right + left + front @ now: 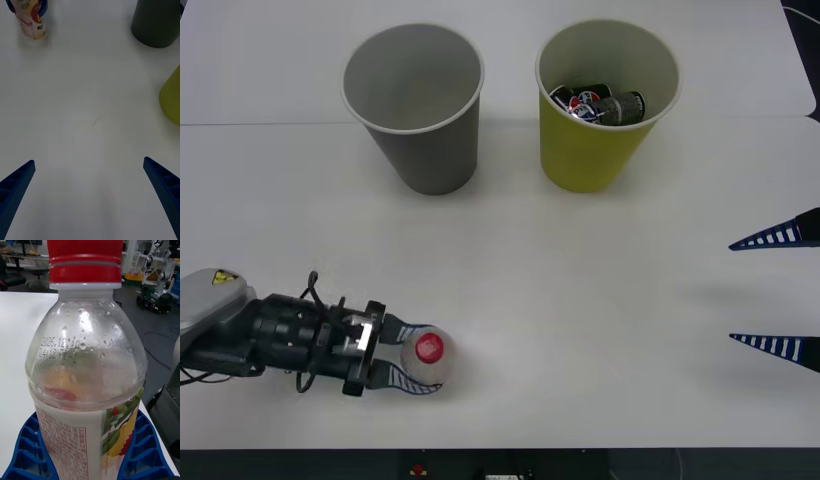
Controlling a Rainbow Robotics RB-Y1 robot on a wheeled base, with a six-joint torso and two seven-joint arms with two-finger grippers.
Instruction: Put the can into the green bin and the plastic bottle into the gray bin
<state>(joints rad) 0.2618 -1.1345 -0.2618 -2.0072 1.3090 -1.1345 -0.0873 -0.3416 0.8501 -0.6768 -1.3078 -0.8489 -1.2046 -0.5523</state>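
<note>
Plastic bottle [425, 358] stands upright near the table's [580, 300] front edge, and my left gripper [408, 362] has its blue fingers [26, 450] pressed on both sides of the labelled body. It looks light and thin-walled, so I'd guess it dents easily; low on the label seems the right hold. A stamped date reads roughly 2025.12.16, and the small label print is unreadable. Gray bin [420, 150] sits well beyond. My right gripper [780, 290] hangs wide open, holding nothing.

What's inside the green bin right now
Inside the green bin lie dark cans, at least two, one showing a red, white and blue logo. They cover the bin's bottom, so anything beneath them cannot be seen.
</note>
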